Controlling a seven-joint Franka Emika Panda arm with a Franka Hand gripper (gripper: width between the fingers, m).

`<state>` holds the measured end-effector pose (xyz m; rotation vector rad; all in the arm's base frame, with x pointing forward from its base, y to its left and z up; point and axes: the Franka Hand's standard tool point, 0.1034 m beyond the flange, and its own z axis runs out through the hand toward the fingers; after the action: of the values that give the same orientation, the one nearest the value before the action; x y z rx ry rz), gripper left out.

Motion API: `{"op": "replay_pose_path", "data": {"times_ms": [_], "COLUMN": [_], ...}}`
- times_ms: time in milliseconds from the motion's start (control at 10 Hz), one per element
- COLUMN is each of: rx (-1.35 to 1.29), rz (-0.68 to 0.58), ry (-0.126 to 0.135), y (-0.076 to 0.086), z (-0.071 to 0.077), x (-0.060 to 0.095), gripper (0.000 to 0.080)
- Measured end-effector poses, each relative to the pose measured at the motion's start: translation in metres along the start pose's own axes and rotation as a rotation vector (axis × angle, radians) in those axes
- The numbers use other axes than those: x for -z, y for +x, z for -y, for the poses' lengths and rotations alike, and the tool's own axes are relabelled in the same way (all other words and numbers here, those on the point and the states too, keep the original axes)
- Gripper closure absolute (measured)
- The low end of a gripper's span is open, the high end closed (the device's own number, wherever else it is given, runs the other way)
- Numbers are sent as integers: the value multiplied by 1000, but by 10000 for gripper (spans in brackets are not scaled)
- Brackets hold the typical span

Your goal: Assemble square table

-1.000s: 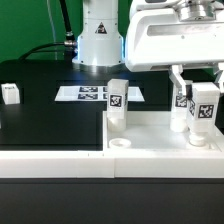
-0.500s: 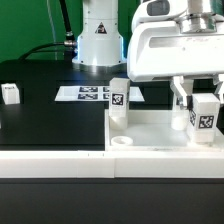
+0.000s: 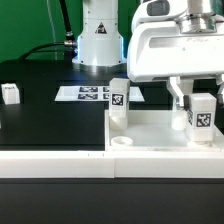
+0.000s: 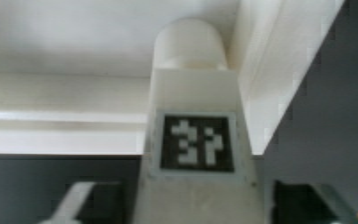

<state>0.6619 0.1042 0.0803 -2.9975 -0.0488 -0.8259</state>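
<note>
**Exterior view.**
- Surface: a black table [image 3: 40, 120]. Behind it stand the white robot base [image 3: 97, 35] and a black cable [image 3: 40, 48] against a green background.
- We list the marker board [image 3: 95, 93] lying flat near the base.
- A loose leg [image 3: 10, 94] sits far to the exterior view's left, well apart from the rest.
- The top [image 3: 150, 128] lies toward the exterior view's right, rim up, with an empty round socket [image 3: 121, 143] at its near corner.
- A standing leg [image 3: 119, 100] is upright at the far corner above that socket, its tag facing us.
- A white rail [image 3: 50, 160] runs along the front, just beside the top.
- Hidden: the frame cuts off the top's right side, and the arm covers its far right corner. We cannot identify the white shape behind the finger on the exterior view's left.
- Pose: the white hand body [image 3: 175, 45] fills the upper right, with its fingers pointing down at a slant.
- The gripper [image 3: 203, 105] is opening around a leg [image 3: 204, 122], which is upright over the top's right part. We cannot tell whether the leg's foot touches the top.

**Wrist view.**
- Surface: blurred white faces of the top [image 4: 51, 100], with dark table [image 4: 336, 130] beside them.
- The leg [image 4: 197, 90] fills the centre, with a rounded far end and its tag [image 4: 197, 140] toward the camera.
- Hidden: the fingers [image 4: 91, 205] are cropped and soft.
- Pose: the gripper [image 4: 197, 200] has its jaws drawn in to the leg's width, one at each side.
</note>
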Motion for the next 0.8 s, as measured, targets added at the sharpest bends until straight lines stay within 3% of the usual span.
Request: {"op": "replay_pose_path", "data": {"times_ms": [100,800], "rx": [0,0], "rz": [0,0], "ry": [0,0], "y": [0,0], "z": [0,0], "x": [0,0], "gripper": [188,151]}}
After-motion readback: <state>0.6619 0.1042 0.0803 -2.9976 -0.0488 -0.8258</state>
